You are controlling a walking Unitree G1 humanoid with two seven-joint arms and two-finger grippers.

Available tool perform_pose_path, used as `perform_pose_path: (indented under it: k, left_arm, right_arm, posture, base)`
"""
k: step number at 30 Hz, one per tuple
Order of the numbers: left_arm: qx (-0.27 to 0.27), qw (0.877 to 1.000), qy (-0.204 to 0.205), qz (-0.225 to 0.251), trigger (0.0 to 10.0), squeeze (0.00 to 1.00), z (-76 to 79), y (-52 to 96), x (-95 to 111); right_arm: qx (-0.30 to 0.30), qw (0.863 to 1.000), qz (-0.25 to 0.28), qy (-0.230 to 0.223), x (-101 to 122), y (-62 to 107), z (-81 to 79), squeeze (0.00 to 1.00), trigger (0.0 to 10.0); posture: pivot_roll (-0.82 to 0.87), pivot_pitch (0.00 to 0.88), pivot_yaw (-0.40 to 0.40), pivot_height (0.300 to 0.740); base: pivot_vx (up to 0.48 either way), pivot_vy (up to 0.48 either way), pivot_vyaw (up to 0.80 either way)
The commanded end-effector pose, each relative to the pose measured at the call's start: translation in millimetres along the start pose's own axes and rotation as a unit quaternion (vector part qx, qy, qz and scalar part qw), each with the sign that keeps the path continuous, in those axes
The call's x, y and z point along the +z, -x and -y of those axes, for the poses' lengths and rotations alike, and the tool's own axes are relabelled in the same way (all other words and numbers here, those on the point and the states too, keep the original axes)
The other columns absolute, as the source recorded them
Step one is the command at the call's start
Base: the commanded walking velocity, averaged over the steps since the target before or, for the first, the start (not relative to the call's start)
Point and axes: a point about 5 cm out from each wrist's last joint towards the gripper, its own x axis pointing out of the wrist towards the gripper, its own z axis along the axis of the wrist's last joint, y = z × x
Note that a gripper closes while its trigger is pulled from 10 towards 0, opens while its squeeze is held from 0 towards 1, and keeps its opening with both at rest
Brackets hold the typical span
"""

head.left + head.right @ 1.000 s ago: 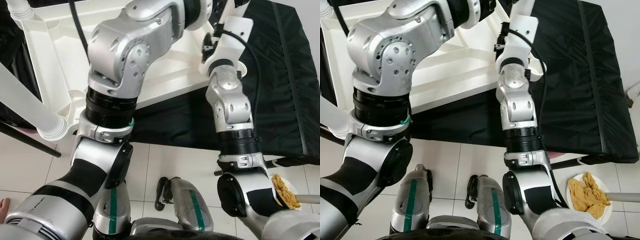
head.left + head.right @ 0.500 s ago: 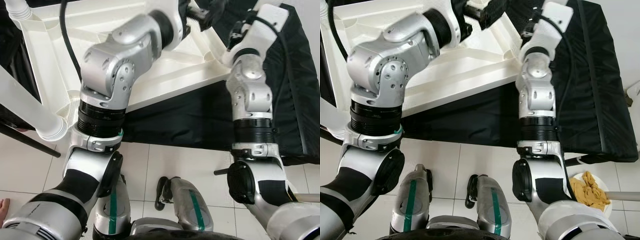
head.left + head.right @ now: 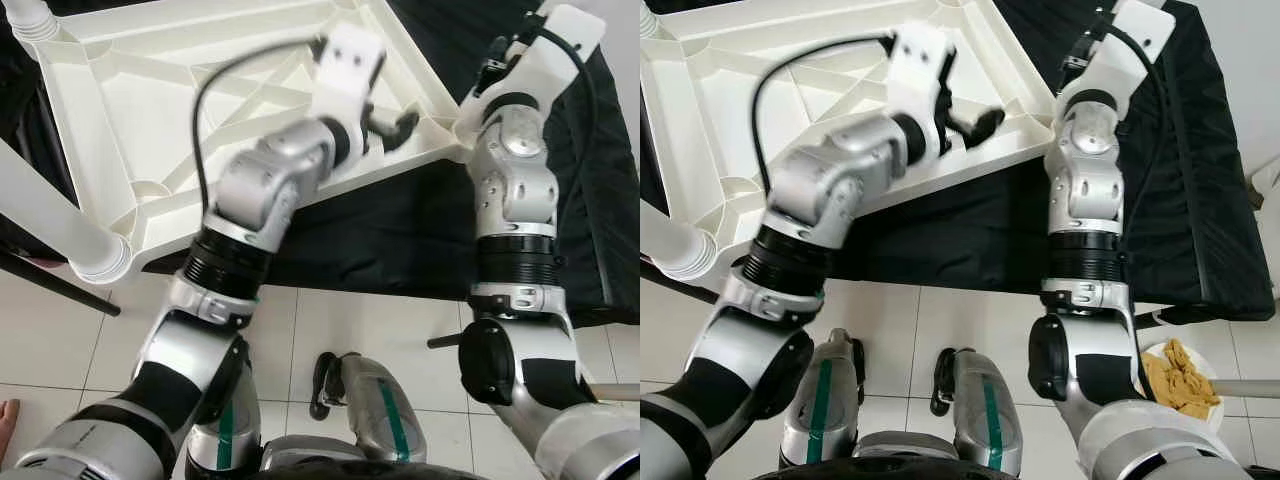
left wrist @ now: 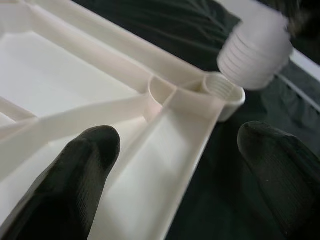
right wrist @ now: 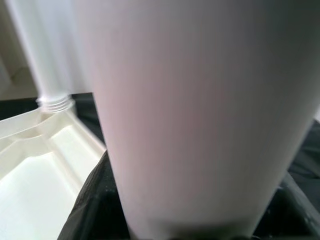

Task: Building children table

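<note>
A white plastic children's table (image 3: 150, 130) lies upside down on a black cloth. One white leg (image 3: 45, 210) stands in its near left corner. My left gripper (image 4: 175, 170) is open and empty, low over the table's near right corner, and it is blurred in the head views (image 3: 395, 125). That corner's threaded socket (image 4: 220, 90) has nothing in it. The threaded end of a second white leg (image 4: 255, 50) hovers just above it. My right gripper (image 5: 195, 220) is shut on this leg (image 5: 190, 110); my right arm (image 3: 515, 190) rises beside the corner.
The black cloth (image 3: 400, 240) covers a low platform under the table. A plate of yellow-brown pieces (image 3: 1180, 385) sits on the white tile floor at the right. A thin black rod (image 3: 60, 285) runs under the left leg. My feet (image 3: 360, 400) are below.
My left arm has come almost straight down, bringing its open gripper to the near right corner. My right arm moved up and to the right with the leg.
</note>
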Motion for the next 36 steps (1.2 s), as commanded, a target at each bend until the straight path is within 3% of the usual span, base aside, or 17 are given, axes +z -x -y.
perform_pose_path:
  k: [1, 4, 12, 16, 21, 26, 36]
  left_arm:
    - [-0.004, 1.000, -0.017, -0.006, 10.0, 0.00, 4.9, -3.2, -5.4]
    - [-0.002, 0.998, -0.045, -0.032, 10.0, 0.00, 7.7, -8.1, -20.3]
    - [-0.004, 0.996, -0.066, -0.054, 10.0, 0.00, 10.4, -12.4, -32.2]
    - [-0.002, 0.991, -0.102, -0.082, 10.0, 0.00, 13.0, -18.3, -46.5]
    - [-0.001, 0.990, -0.108, -0.087, 10.0, 0.00, 13.0, -19.2, -48.3]
    - [0.013, 0.984, -0.142, -0.103, 10.0, 0.00, 10.2, -24.0, -55.3]
    - [0.012, 0.984, -0.150, -0.094, 10.0, 0.00, 12.0, -27.8, -53.2]
  right_arm:
    - [0.004, 1.000, 0.014, -0.006, 5.1, 0.9, -0.2, 0.00, 10.0]
    - [0.013, 1.000, 0.004, -0.004, -1.4, 4.7, -3.4, 0.00, 10.0]
    - [0.012, 1.000, 0.001, -0.003, -3.9, 6.1, -2.5, 0.00, 10.0]
    - [0.009, 1.000, 0.002, -0.002, -3.7, 6.2, -1.4, 0.00, 10.0]
    - [0.009, 1.000, 0.002, -0.002, -3.9, 6.4, -1.4, 0.00, 10.0]
    - [0.009, 1.000, -0.001, -0.003, -5.4, 7.1, -1.7, 0.00, 10.0]
    - [0.007, 1.000, -0.003, -0.002, -6.7, 7.4, -1.4, 0.00, 10.0]
  posture:
    - [0.14, 0.059, -0.112, 0.740]
    - [0.15, 0.058, -0.111, 0.740]
    - [0.14, 0.056, -0.107, 0.740]
    - [0.14, 0.048, -0.098, 0.740]
    - [0.14, 0.048, -0.098, 0.740]
    - [0.14, 0.043, -0.094, 0.740]
    - [0.14, 0.048, -0.090, 0.740]
  base:
    - [0.000, 0.000, 0.00]
    - [0.000, 0.000, 0.00]
    - [0.000, 0.000, 0.00]
    - [0.000, 0.000, 0.00]
    - [0.000, 0.000, 0.00]
    - [0.000, 0.000, 0.00]
    - [0.000, 0.000, 0.00]
